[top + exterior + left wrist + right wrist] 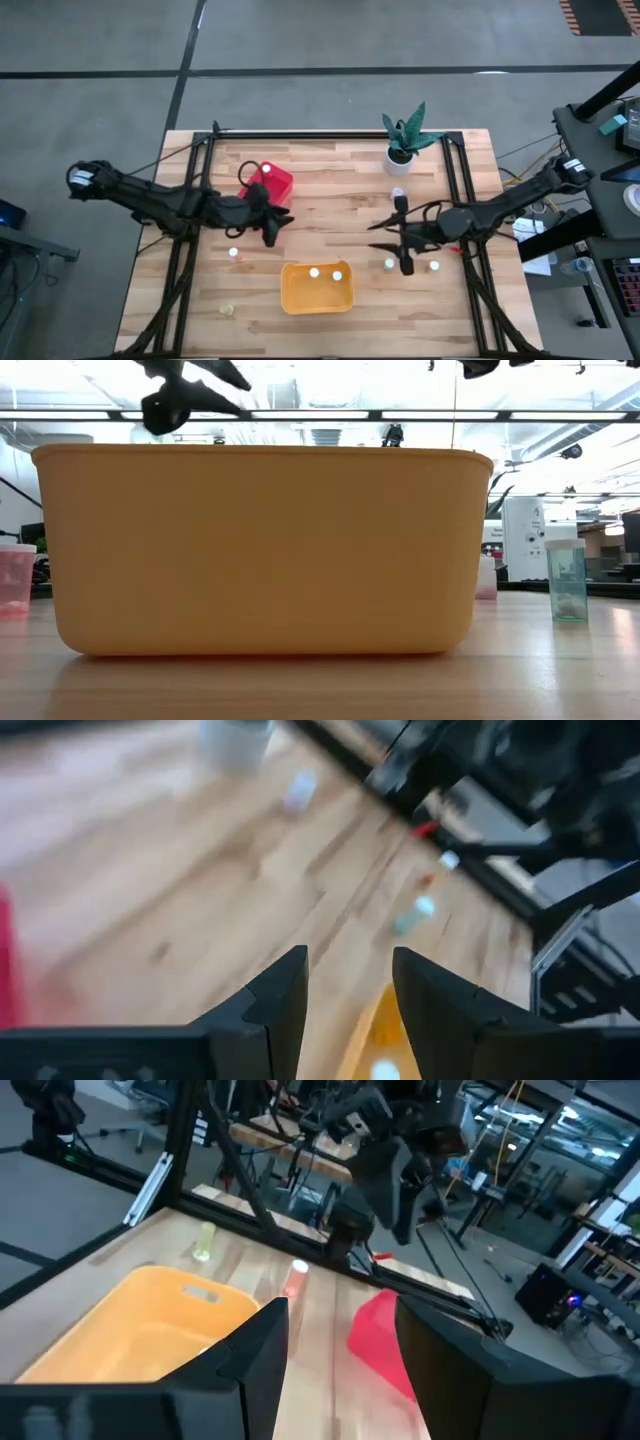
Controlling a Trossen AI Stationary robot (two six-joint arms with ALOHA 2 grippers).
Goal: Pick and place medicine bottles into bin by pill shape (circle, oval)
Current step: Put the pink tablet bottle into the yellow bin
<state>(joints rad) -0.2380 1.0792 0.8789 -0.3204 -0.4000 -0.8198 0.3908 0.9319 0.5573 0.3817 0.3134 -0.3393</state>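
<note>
Left hand (272, 228) parted, empty, beside red bin (267, 186), right hand (403, 243) parted, empty.

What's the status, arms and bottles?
Left gripper open, empty, by red bin. Right gripper open, empty. Two bottles in yellow bin. Nothing blocking.

Open wood lies all round the yellow tub (316, 289). Behind it to the left, the left gripper (274, 226) crowds the red tub (268, 185); behind to the right, bottles (389, 264) ring the right gripper (403, 243).
</note>
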